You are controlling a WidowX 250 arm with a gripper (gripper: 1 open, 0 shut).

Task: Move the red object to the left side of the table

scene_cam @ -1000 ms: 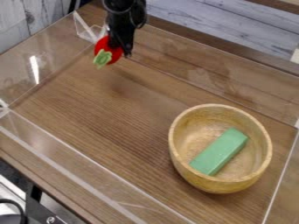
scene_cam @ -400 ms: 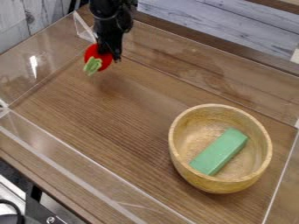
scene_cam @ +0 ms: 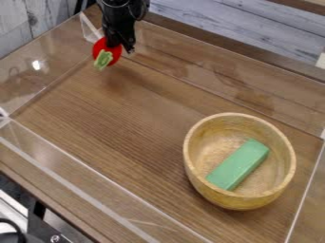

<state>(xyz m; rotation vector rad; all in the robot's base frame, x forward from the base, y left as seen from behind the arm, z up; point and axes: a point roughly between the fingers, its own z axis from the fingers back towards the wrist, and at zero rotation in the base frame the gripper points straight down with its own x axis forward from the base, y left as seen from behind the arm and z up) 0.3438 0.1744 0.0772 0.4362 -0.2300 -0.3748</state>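
Near the far left corner of the tabletop (scene_cam: 127, 123), the black gripper (scene_cam: 114, 44) is clamped on the red toy strawberry (scene_cam: 103, 55), its green leafy end pointing down. Well apart, a wooden bowl (scene_cam: 193, 157) holds a green block (scene_cam: 238, 164).

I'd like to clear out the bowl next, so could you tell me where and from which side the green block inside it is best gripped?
Grip the green block across its two long sides, near the middle, coming straight down from above. It lies flat and diagonal in the wooden bowl, whose raised rim blocks any sideways approach. The hand would probably need turning to match the block's slant.
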